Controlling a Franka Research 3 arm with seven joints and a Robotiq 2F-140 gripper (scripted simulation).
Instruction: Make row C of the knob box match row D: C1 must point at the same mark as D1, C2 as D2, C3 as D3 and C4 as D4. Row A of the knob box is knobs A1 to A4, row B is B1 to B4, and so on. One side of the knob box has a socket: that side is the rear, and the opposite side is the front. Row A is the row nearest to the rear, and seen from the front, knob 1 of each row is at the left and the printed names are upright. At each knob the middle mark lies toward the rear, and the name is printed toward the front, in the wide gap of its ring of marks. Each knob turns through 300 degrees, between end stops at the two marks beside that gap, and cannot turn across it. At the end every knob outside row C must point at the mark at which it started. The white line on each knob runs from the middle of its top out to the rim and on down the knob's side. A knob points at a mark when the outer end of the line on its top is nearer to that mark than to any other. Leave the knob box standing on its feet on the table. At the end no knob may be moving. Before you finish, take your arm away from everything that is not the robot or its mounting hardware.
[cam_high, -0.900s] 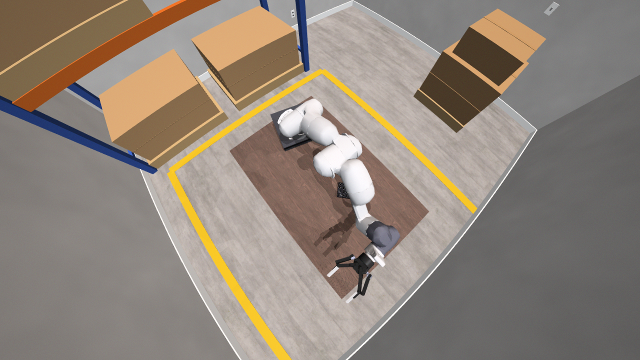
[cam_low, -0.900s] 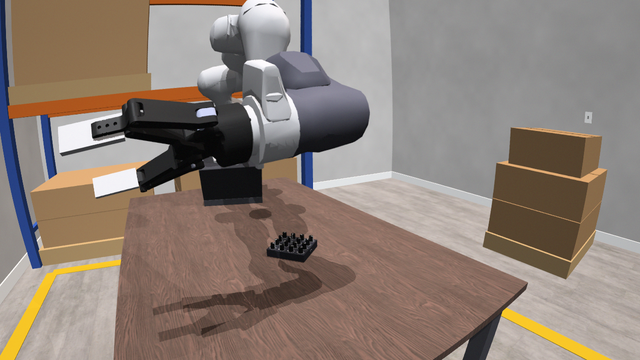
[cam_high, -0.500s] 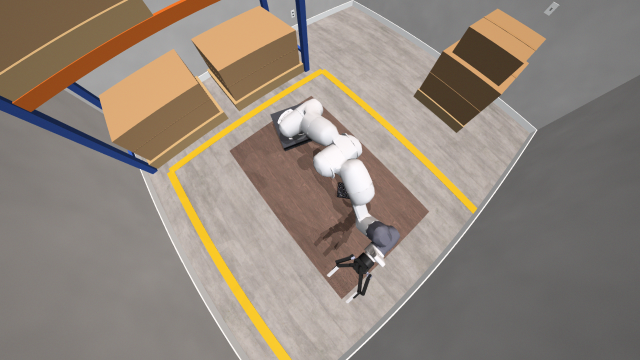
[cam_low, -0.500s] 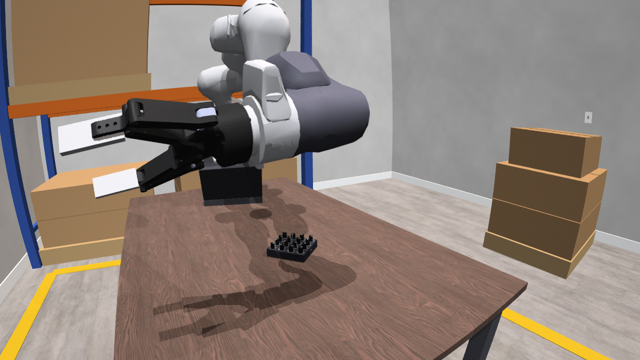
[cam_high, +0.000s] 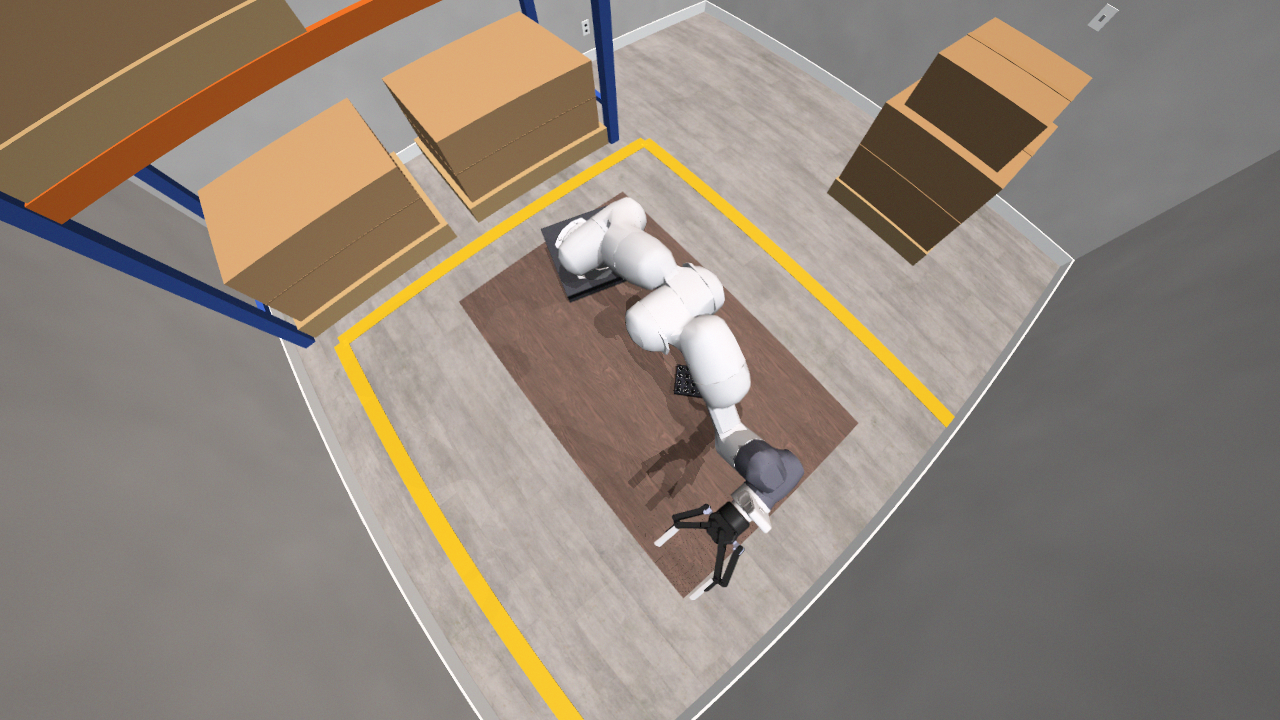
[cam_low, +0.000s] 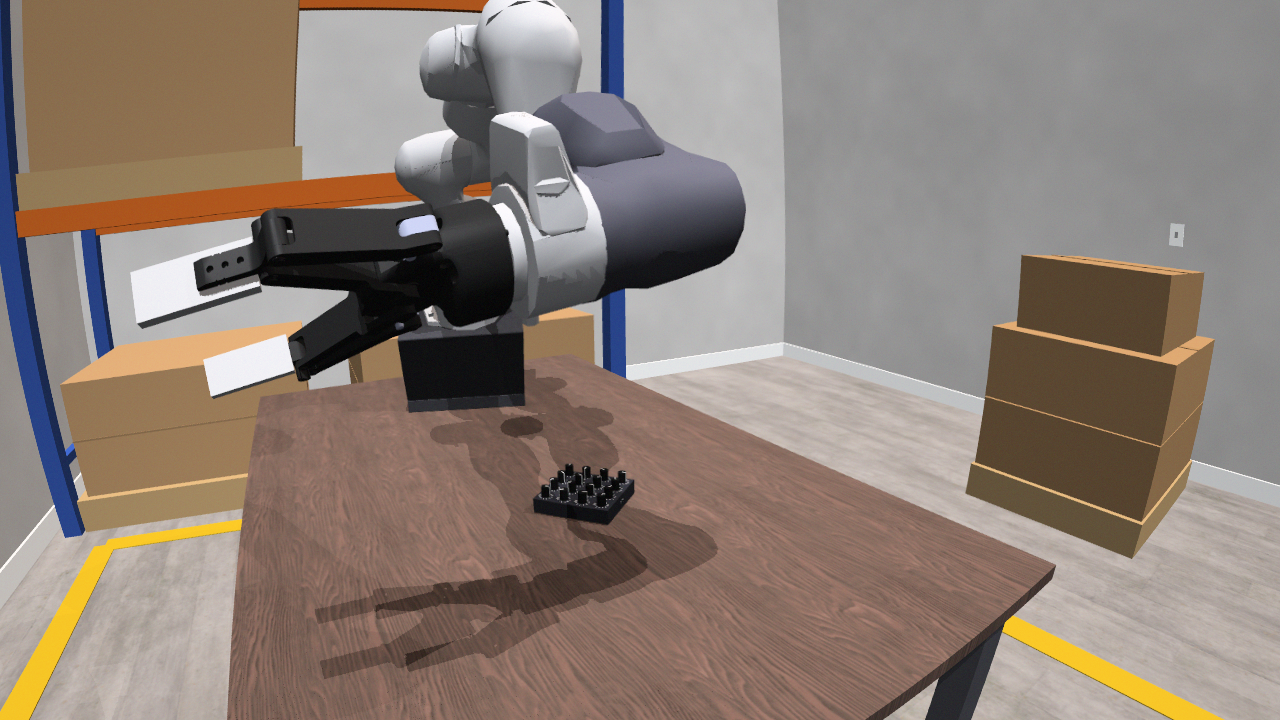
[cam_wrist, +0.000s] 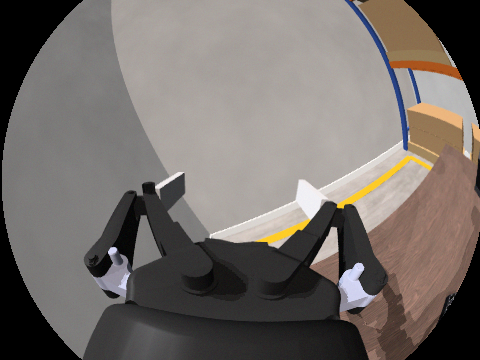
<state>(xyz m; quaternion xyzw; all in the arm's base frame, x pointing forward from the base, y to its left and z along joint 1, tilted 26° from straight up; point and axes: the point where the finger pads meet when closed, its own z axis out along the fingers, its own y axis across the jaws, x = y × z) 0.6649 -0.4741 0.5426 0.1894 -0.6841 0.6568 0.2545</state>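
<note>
The black knob box (cam_high: 684, 381) (cam_low: 572, 511) stands on the table (cam_high: 554, 358) (cam_low: 805, 591) (cam_wrist: 430, 240), its several black knobs upward. In the top view the arm covers its right part. In the wrist view a small part of the box (cam_wrist: 448, 304) shows at the right edge. The knob lines, names and socket are too small to read. My gripper (cam_high: 682, 564) (cam_low: 174, 338) (cam_wrist: 240, 186) is wide open with nothing between its white fingertips. It points sideways, high above the table's near end, well away from the box.
The white arm (cam_high: 716, 358) (cam_low: 528, 53) reaches over the box from its black base (cam_low: 463, 371) at the table's far end. Stacked cartons (cam_high: 501, 98) (cam_low: 1083, 385) and a blue and orange rack (cam_high: 241, 107) (cam_low: 613, 304) stand beyond the table. Grey walls surround the area.
</note>
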